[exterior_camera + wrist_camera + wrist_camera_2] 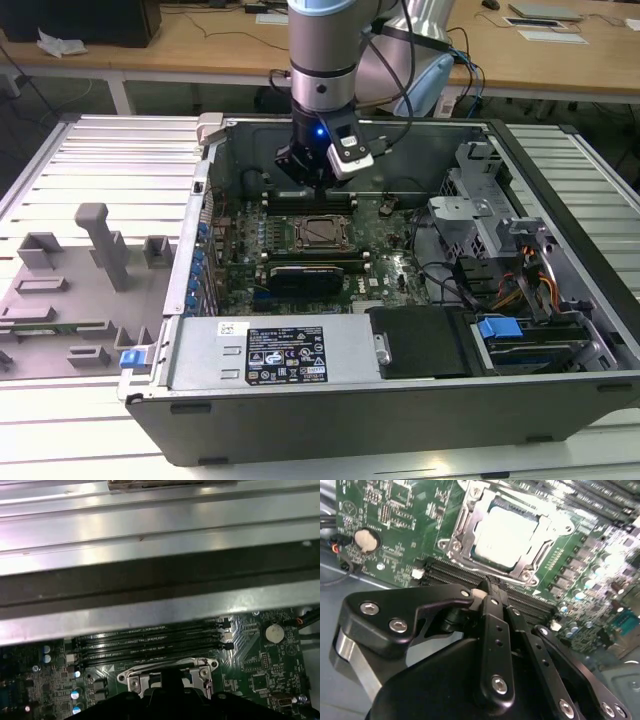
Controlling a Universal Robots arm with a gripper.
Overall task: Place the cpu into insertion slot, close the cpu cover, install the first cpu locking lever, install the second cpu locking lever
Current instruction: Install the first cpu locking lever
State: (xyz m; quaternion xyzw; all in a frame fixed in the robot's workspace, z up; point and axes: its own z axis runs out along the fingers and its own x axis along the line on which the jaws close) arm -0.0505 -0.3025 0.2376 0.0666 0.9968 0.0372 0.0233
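Hovering inside the open computer case (560,190), the claw (305,172) hangs just above the green board (395,270), over the rows of long black memory slots (450,572) that run alongside the socket. Its fingers (492,630) look clenched together with nothing between them, the tips meeting at a narrow point in the second wrist view.

The insertion slot (322,231) lies just beyond those tips in the second wrist view, one band of memory slots away and a little lower than the claw; in the exterior view it sits nearer the camera than the claw. The cpu (506,532) already rests in it, its pale metal top showing through the square window of the cpu cover (465,525), which appears to lie down flat around the chip. A thin metal lever (170,664) curves along the socket's edge nearest the claw in the first wrist view; whether it is latched I cannot tell. As I judge it, chip and cover are dealt with and the levers are the work in hand.
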